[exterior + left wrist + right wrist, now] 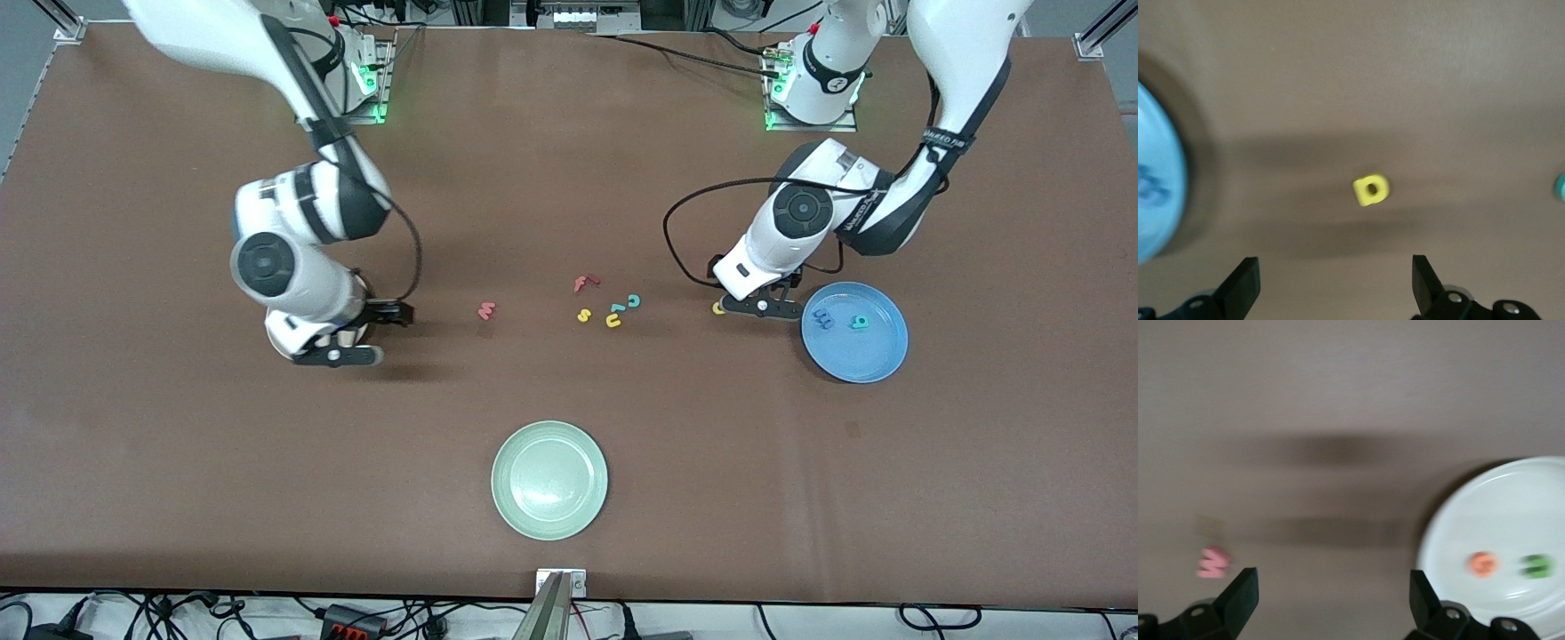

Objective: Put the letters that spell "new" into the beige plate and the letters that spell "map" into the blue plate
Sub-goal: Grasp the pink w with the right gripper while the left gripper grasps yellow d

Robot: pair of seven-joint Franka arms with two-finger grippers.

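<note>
My right gripper [340, 349] [1331, 590] hangs open and empty low over the table, beside the beige plate [1501, 513]. That plate holds the orange e [1483, 563] and the green n [1537, 567]; the right arm hides it in the front view. The pinkish w [486, 310] [1213, 562] lies on the table toward the middle. My left gripper [760, 304] [1335, 277] is open and empty just by the yellow a [717, 308] [1371, 190], which lies on the table. Beside it, the blue plate [876, 356] [1171, 153] holds the dark blue m [822, 320] and the teal p [859, 323].
A cluster of loose letters lies mid-table: a red f [585, 283], a yellow s [583, 315], a teal c [633, 300] and a yellow u [613, 321]. A pale green plate [549, 511] sits nearer the front camera.
</note>
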